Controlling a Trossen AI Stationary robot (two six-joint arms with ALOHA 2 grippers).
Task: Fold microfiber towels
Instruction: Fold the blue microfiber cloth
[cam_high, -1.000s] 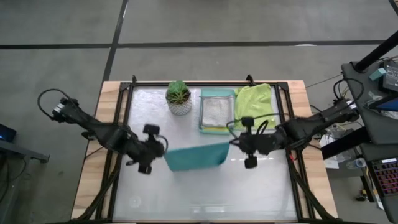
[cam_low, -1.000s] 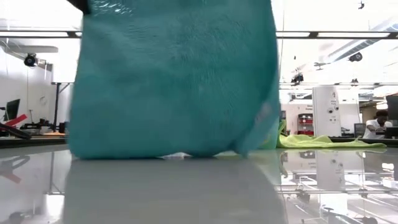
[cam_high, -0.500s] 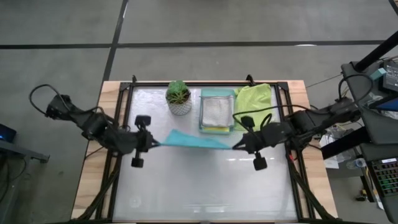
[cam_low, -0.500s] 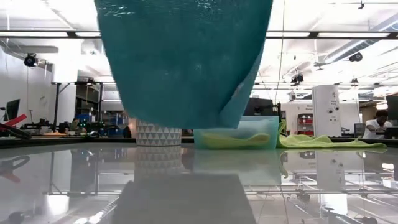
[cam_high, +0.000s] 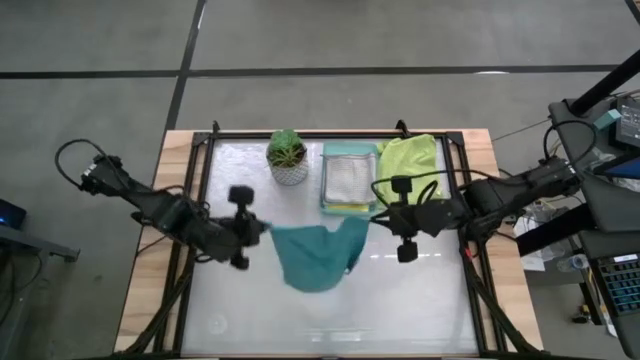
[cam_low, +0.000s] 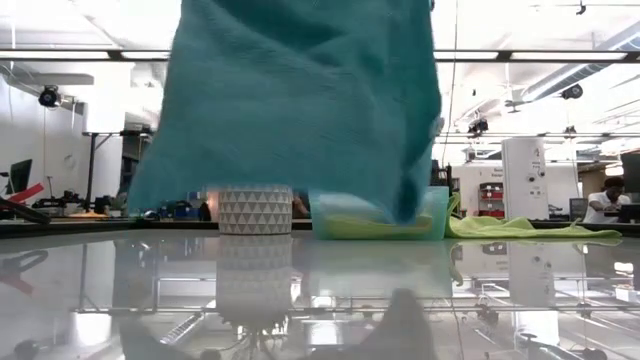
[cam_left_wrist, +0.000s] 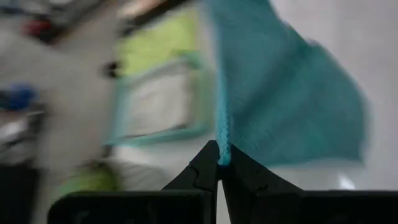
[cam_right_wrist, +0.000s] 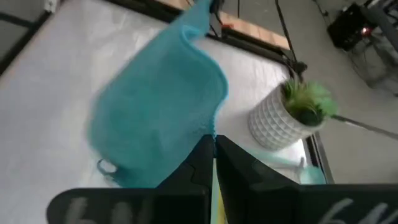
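— Starting at the left, what is that arm doing?

— The left gripper is over the left middle of the tabletop, its jaws pinched tight on one corner of the teal towel. The left wrist view shows the cloth's edge caught right at the tips.

— And the towel itself?

— It hangs between the two arms above the tabletop, sagging in the middle toward the front edge. In the low view it fills the upper centre like a curtain, with its lower edge clear of the surface.

— What sits behind it?

— A small potted plant in a white patterned pot, then just to its right a mint-green tray with a pale grey towel on top and a strip of yellow towel showing at its near edge. Right of the tray lies the lime green towel, spread loosely at the back right corner.

— And the right arm?

— The right gripper is just in front of the tray, jaws clamped shut on the towel's other corner.

— Anyone in the room?

— A person sits far off at the right.
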